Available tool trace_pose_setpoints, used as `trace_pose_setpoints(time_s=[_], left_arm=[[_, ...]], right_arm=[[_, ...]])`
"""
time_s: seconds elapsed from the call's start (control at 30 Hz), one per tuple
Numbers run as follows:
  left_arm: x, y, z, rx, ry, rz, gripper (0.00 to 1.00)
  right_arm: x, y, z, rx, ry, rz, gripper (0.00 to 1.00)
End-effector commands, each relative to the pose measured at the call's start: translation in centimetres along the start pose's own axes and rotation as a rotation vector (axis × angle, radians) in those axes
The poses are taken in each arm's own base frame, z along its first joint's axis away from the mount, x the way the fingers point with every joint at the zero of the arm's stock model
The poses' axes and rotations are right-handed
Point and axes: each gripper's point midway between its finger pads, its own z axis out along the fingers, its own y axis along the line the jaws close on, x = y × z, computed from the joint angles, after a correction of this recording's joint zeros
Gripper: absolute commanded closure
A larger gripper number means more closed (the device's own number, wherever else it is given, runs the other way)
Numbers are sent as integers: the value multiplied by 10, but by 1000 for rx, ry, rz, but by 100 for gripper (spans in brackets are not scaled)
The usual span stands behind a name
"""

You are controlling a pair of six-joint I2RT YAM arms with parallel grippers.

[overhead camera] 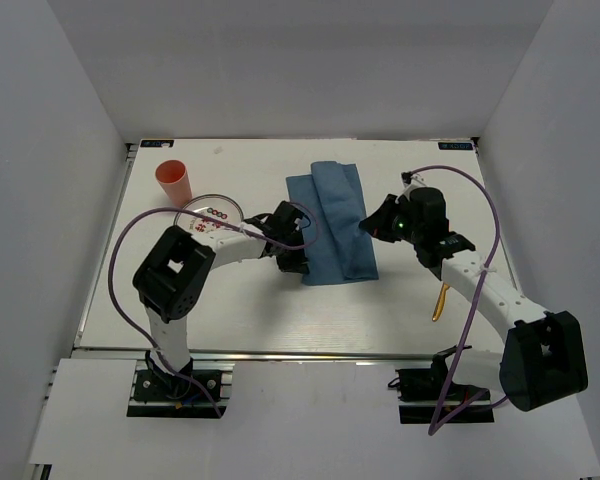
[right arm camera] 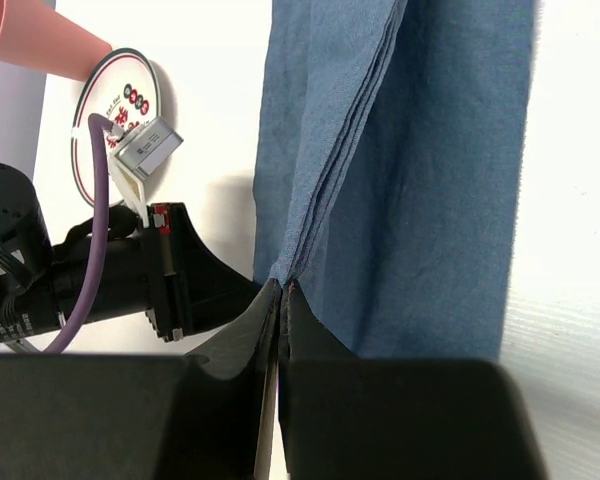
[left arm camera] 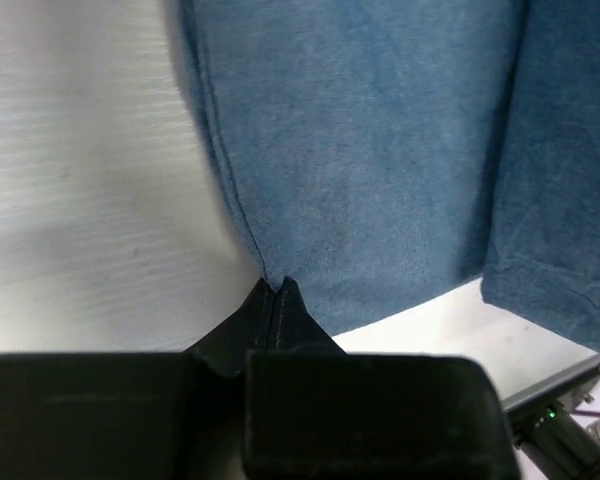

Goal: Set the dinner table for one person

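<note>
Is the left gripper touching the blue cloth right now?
Touching. The left wrist view shows the left gripper shut, its tips meeting right on the hem of the blue cloth, with no gap visible between them.

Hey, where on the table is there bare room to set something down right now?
Bare: the near strip of the dinner table between the arm bases, below the blue cloth, and the far right corner. Crowded: far left with pink cup and plate; the middle, where left gripper and right gripper pinch the cloth.
</note>
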Motion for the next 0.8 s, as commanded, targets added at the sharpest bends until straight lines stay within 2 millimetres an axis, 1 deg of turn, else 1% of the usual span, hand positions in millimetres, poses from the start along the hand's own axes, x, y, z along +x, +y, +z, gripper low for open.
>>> trace_pose_setpoints(time_s=[0.0, 0.03, 0.07, 0.1, 0.13, 0.17, 0.2, 0.23, 0.27, 0.3, 0.33, 0.37, 0.43, 0.47, 0.5, 0.53, 0.57, 0.6, 0.63, 0.67, 0.7, 0.73, 0.77], left_arm=[[-10, 19, -8, -110, -41, -23, 100], [-19, 9, -20, -87, -70, -19, 100], [-30, 9, -27, -95, -101, -30, 100], [-46, 12, -36, -124, -154, -29, 100], [-52, 13, -49, -160, -171, -24, 100], [-83, 2, -67, -176, -262, -24, 100], [-94, -3, -78, -183, -289, -8, 100], [-113, -8, -102, -214, -340, -18, 100], [-124, -9, -118, -225, -372, -26, 100], [-125, -8, -132, -246, -382, -21, 100], [-133, -13, -146, -243, -418, -26, 100], [-147, -22, -180, -213, -494, -42, 100], [-153, -31, -212, -175, -557, -47, 100], [-155, -41, -244, -114, -616, -47, 100], [-161, -48, -263, -65, -664, -59, 100], [-160, -56, -287, -3, -707, -58, 100], [-164, -64, -296, 55, -727, -57, 100], [-168, -66, -302, 81, -742, -62, 100], [-171, -68, -308, 104, -752, -67, 100], [-175, -76, -313, 130, -763, -68, 100], [-184, -71, -315, 123, -773, -87, 100], [-190, -73, -316, 125, -774, -100, 100], [-200, -78, -312, 128, -762, -103, 100]], right_arm=[[-16, 3, -5, -12, -63, -2, 100], [-19, -1, -4, 1, -66, 5, 100], [-24, -5, -4, 10, -72, 4, 100], [-31, -3, -4, 19, -69, -1, 100], [-34, -8, -5, 45, -59, 2, 100], [-45, -18, -9, 90, -80, 0, 100], [-60, -13, -18, 99, -116, -7, 100], [-62, -21, -25, 144, -121, 0, 100], [-71, -27, -34, 174, -149, 2, 100], [-82, -27, -52, 205, -197, -3, 100], [-87, -29, -63, 223, -220, -4, 100], [-96, -24, -81, 222, -265, -19, 100], [-108, -19, -105, 248, -314, -37, 100], [-115, -11, -121, 237, -353, -59, 100], [-128, -1, -134, 222, -395, -74, 100], [-132, 2, -142, 226, -411, -76, 100], [-139, 5, -150, 229, -435, -86, 100], [-145, 7, -153, 236, -444, -93, 100], [-154, 9, -152, 249, -441, -99, 100], [-160, 6, -151, 268, -437, -102, 100], [-163, 7, -144, 260, -414, -108, 100], [-172, 6, -131, 258, -388, -110, 100], [-178, 1, -126, 265, -380, -100, 100]])
